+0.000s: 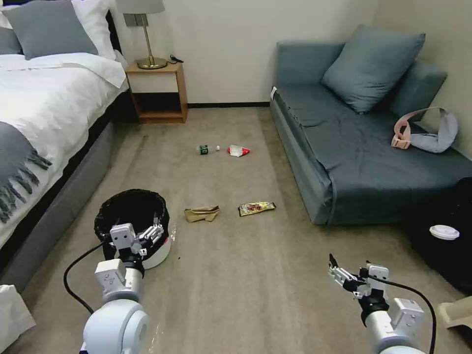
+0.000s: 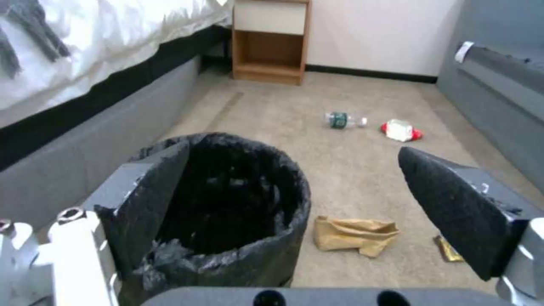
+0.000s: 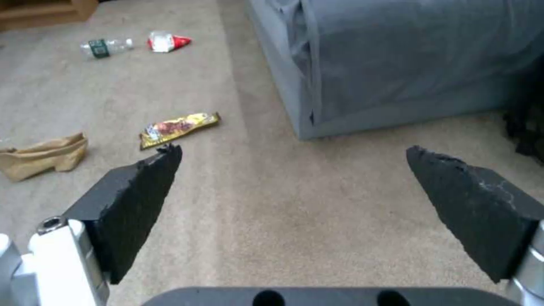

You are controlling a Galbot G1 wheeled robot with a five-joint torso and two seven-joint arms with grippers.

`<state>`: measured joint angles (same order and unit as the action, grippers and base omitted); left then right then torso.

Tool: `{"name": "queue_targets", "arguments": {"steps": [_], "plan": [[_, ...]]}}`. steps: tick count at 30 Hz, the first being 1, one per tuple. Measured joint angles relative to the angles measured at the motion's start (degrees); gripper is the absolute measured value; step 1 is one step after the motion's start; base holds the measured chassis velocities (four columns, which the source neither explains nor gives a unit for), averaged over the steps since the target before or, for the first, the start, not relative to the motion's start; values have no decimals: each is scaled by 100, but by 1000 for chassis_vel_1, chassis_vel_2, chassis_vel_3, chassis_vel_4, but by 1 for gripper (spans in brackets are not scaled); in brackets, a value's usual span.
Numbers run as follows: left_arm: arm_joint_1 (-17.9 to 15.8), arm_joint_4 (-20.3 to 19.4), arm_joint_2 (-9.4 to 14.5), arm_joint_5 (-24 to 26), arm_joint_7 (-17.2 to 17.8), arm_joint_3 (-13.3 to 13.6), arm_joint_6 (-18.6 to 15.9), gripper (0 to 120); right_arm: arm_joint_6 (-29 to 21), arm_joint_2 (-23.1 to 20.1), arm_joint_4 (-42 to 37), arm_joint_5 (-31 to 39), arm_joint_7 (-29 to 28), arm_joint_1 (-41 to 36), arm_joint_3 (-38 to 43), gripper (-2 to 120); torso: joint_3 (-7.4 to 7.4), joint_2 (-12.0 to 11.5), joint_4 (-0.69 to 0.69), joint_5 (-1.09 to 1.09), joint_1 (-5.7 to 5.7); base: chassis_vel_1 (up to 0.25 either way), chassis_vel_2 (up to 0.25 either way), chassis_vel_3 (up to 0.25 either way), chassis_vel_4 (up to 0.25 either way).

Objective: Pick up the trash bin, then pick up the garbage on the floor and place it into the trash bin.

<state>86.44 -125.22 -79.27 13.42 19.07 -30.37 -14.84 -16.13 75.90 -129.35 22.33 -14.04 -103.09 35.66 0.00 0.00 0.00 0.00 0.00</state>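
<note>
Left gripper [image 1: 147, 235] hangs at the near rim of the trash bin [image 1: 129, 209], its jaws spread wide; the left wrist view shows one pad [image 2: 153, 199] in front of the bin, not touching it, and the other pad [image 2: 459, 208] well clear over open carpet, so nothing is clamped. That bin stands upright on the carpet [image 1: 246, 275] beside the bed [image 1: 44, 123], black liner folded over its rim and a whitish base below. From the wrist camera its inside [image 2: 227, 195] looks dark, with only crumpled liner to be made out. Just beside the bin lies the brown paper bag [image 1: 201, 213], and next to that the gold-brown snack wrapper [image 1: 256, 208]. Farther off, toward the nightstand [image 1: 157, 91], the clear bottle [image 1: 205, 149] lies on its side near the red-white snack bag [image 1: 238, 150]. Right gripper [image 1: 345, 279] hovers low over bare carpet, jaws wide and holding nothing; its wrist view takes in the wrapper [image 3: 178, 127] just beyond one pad [image 3: 139, 199], the paper bag [image 3: 42, 155] and the sofa's front edge [image 3: 397, 85]. On the sofa [image 1: 364, 147] the head view shows a pink-and-grey strap item [image 1: 425, 130].
</note>
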Motion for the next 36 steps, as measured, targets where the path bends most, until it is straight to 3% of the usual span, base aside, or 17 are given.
{"name": "queue_targets", "arguments": {"steps": [9,12,13,14,16,18,20,21,26,30,36], "plan": [[-216,302,114,225,149,-177,-51,97,86,50,227,-87,18,111,-68,100,0,0,0,0,0,0,0,0,0],[-367,326,250,590,358,-262,-329,97,117,52,309,-151,23,166,-89,100,0,0,0,0,0,0,0,0,0],[-488,265,399,1062,600,-306,-690,95,140,53,354,-197,26,205,-95,100,0,0,1,-1,0,0,0,0,0],[-529,253,444,1176,662,-323,-788,94,146,53,365,-205,28,216,-96,100,0,0,0,-1,0,0,0,0,0],[-890,383,783,1595,930,-534,-1197,93,169,56,437,-223,31,274,-113,100,0,0,-1,0,0,0,0,0,0],[-943,426,837,1622,950,-571,-1222,93,176,59,450,-223,32,285,-118,100,0,0,0,-1,0,0,0,0,0],[-1267,726,1264,2003,1094,-846,-1470,93,208,83,514,-223,40,311,-139,100,0,0,0,0,0,0,0,0,0],[-1267,726,1264,2003,1094,-846,-1470,93,208,83,514,-223,40,311,-139,100,0,0,0,0,0,0,0,0,0],[-1531,1223,1862,2290,1063,-1190,-1602,91,286,125,658,-297,51,319,-188,100,0,0,1,0,0,0,0,0,0],[-1650,1466,2012,2317,1005,-1234,-1615,79,309,166,715,-356,62,324,-248,100,0,0,0,-1,0,0,0,0,0],[-1858,1932,2053,2317,984,-1053,-1604,79,310,233,759,-442,148,316,-338,100,0,0,0,-1,0,0,0,0,0]]}}
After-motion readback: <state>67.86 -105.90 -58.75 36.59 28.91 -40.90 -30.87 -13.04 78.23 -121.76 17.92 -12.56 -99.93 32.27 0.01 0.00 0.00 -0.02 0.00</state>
